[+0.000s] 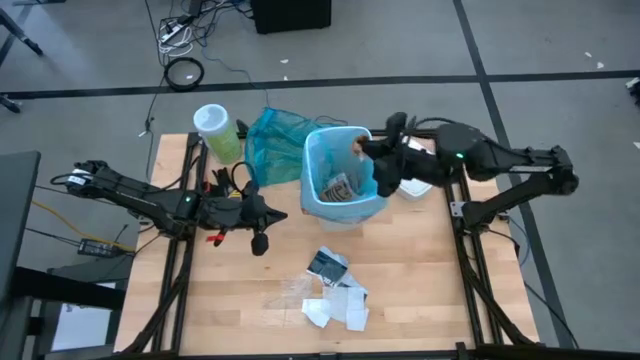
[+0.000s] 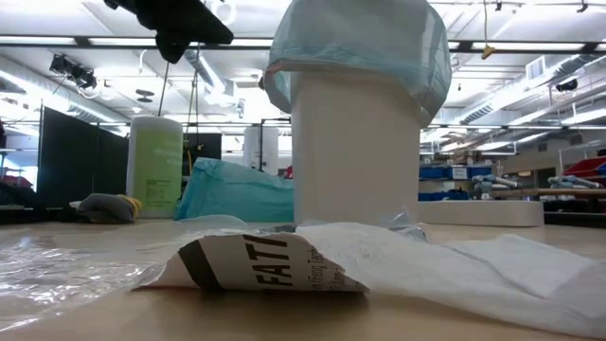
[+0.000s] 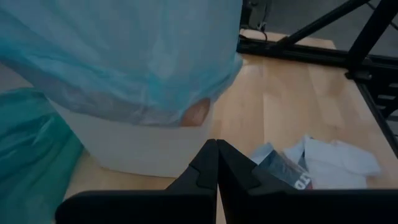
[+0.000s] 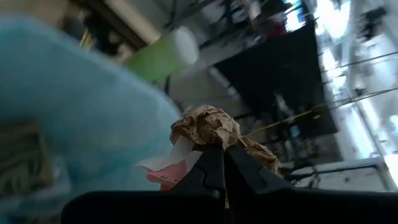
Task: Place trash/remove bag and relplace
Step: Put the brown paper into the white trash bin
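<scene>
Right gripper (image 4: 217, 155) pinched on one brown wrapper (image 4: 208, 127), right over the bag (image 1: 318, 160)

Left gripper (image 3: 217, 163) closed, empty, beside the bin (image 3: 134, 146). Roughly five scraps (image 1: 335, 295) in front of it; the wrapper's underside is hidden.

left end effector (image 3: 217, 163) closed, right end effector (image 4: 222, 163) clamped
</scene>
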